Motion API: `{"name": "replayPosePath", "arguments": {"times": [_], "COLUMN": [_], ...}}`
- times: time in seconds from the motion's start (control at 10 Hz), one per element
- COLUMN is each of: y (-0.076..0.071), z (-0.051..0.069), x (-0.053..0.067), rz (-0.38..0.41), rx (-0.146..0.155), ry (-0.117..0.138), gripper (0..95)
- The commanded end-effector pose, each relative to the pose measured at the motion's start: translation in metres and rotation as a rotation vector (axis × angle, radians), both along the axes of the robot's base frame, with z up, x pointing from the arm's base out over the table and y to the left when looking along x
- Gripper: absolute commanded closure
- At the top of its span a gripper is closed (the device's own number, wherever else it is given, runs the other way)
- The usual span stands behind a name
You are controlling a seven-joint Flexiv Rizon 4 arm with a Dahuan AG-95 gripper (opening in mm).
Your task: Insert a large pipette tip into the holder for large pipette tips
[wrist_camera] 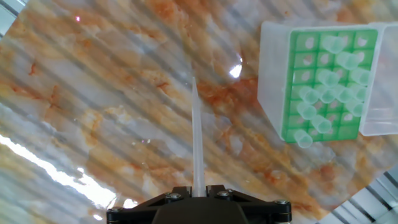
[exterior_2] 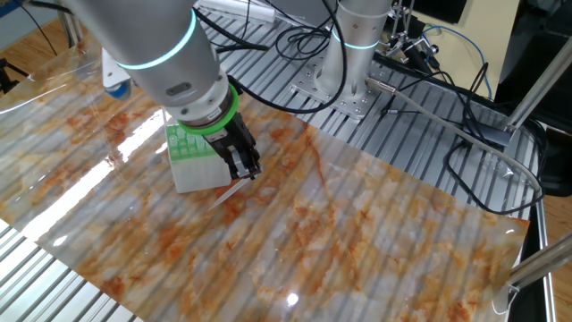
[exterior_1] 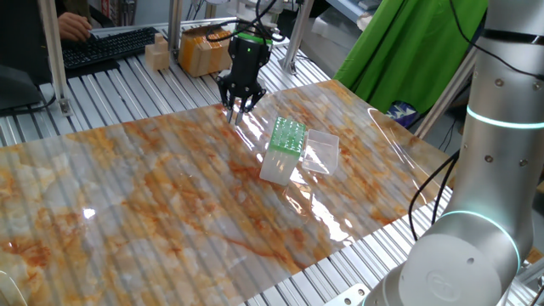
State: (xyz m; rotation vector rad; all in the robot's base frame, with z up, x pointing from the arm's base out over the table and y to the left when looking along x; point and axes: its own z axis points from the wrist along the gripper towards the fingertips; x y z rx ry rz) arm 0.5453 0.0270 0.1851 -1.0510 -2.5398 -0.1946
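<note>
My gripper (exterior_1: 237, 105) is shut on the large pipette tip (wrist_camera: 198, 140), a thin translucent cone that sticks out from between the fingers with its point toward the marbled table. The tip also shows in the other fixed view (exterior_2: 229, 192), slanting down left of the fingers. The holder for large pipette tips (exterior_1: 285, 150), a white box with a green grid top holding several tips, stands right of the gripper; in the hand view the holder (wrist_camera: 323, 81) is at the upper right. Its clear lid (exterior_1: 321, 150) lies open beside it. The gripper (exterior_2: 245, 170) hovers well above the table, apart from the holder.
A marbled orange-white sheet (exterior_1: 170, 204) covers the slatted metal table. A keyboard (exterior_1: 106, 47) and cardboard boxes (exterior_1: 204, 47) sit at the far edge. A green cloth (exterior_1: 408, 51) hangs at the back right. Cables (exterior_2: 429, 80) lie across the slats.
</note>
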Motion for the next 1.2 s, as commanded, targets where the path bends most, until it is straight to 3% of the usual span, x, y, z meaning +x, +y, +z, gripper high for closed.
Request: {"name": "replayPosePath", "arguments": {"times": [0.1, 0.8, 1.2], "y": [0.0001, 0.0001, 0.0001], "z": [-0.0003, -0.0003, -0.0003], "x": [0.0008, 0.0008, 0.0008], "rz": [-0.001, -0.002, -0.026], "rx": [0.008, 0.027, 0.037], "ry": [0.002, -0.001, 0.038], "gripper": [95.0, 95.0, 95.0]}}
